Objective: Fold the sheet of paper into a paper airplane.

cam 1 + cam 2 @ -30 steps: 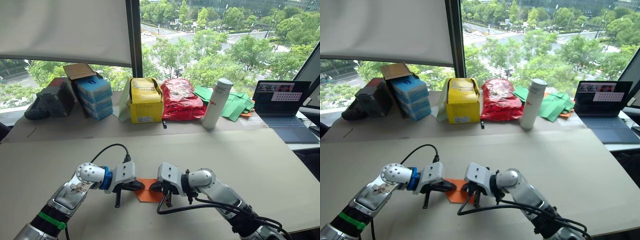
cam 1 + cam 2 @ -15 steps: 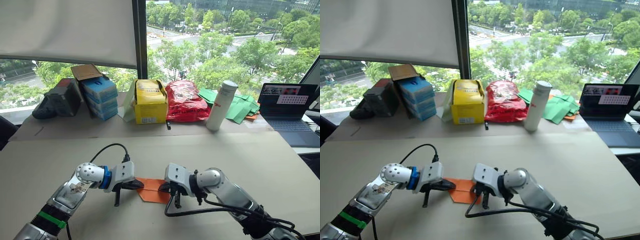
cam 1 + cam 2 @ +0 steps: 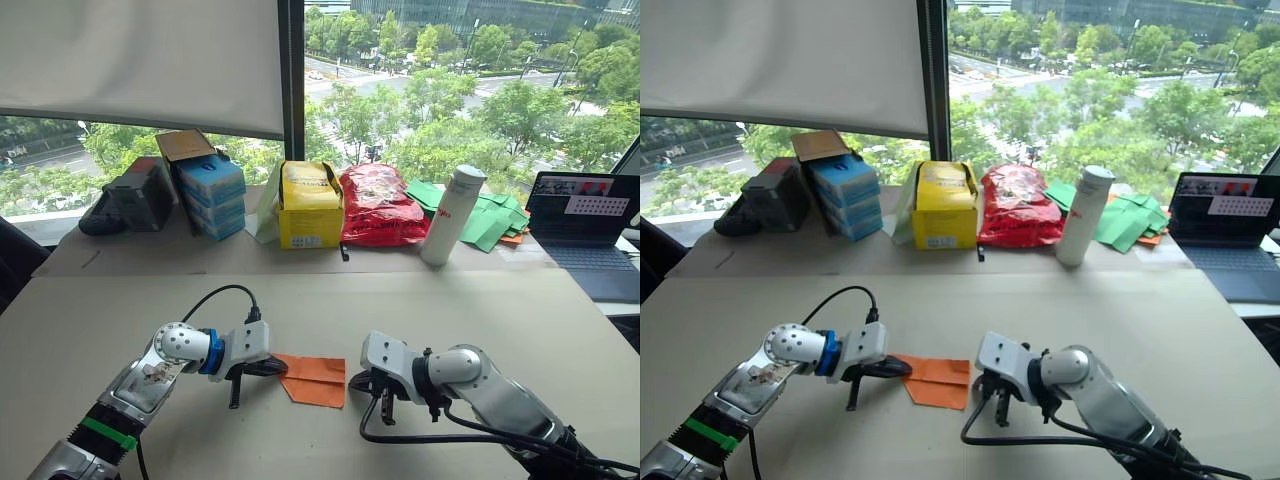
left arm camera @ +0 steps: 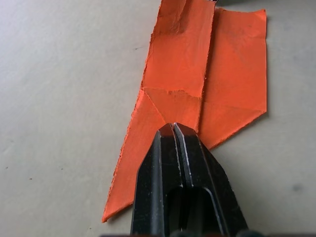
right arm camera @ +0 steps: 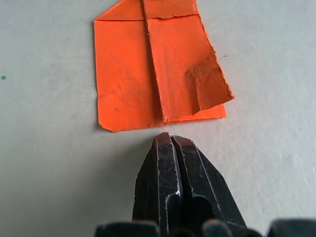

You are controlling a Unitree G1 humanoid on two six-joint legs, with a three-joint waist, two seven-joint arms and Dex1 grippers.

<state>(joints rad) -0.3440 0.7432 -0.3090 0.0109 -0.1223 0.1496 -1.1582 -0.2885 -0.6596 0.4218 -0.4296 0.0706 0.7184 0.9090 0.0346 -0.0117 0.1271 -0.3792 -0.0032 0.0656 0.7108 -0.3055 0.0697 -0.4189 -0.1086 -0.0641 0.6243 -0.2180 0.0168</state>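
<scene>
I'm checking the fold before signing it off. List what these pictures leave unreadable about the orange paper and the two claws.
- Sheet of paper: its nose end lies under the left claw in the left wrist view; pinched or merely pressed, I cannot tell.
- Its underside and layer count: hidden against the table.
- Right claw: shut, apart from the paper's edge; whether its tips touch the table is unclear.

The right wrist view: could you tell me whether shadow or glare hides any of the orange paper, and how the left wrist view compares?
Right wrist view: sheet of paper evenly lit, creases legible. Left wrist view: only soft shadow beside the left gripper.
</scene>
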